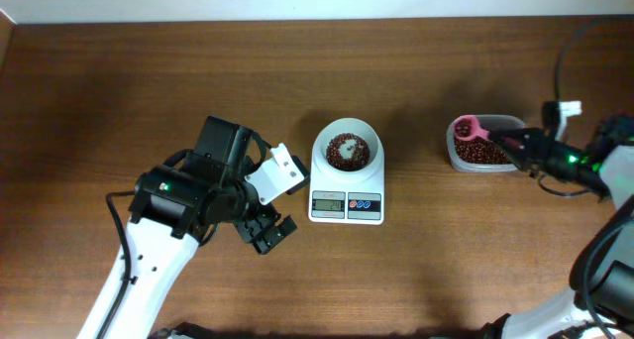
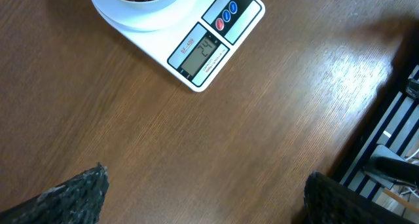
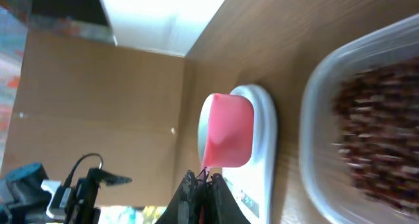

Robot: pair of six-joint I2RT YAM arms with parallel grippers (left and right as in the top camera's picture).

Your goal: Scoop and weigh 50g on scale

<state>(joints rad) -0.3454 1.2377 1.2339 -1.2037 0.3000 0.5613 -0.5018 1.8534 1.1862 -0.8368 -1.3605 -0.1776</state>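
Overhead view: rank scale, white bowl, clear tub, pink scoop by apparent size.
1. scale: largest.
2-3. white bowl and clear tub: look about alike, so not ranked against each other.
4. pink scoop: smallest.

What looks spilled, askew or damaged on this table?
Nothing stands out. The beans lie only in the bowl on the scale, in the clear tub and in the pink scoop; none shows loose on the table. The scale stands flat, its bowl upright. The right claw holds the pink scoop over the tub.
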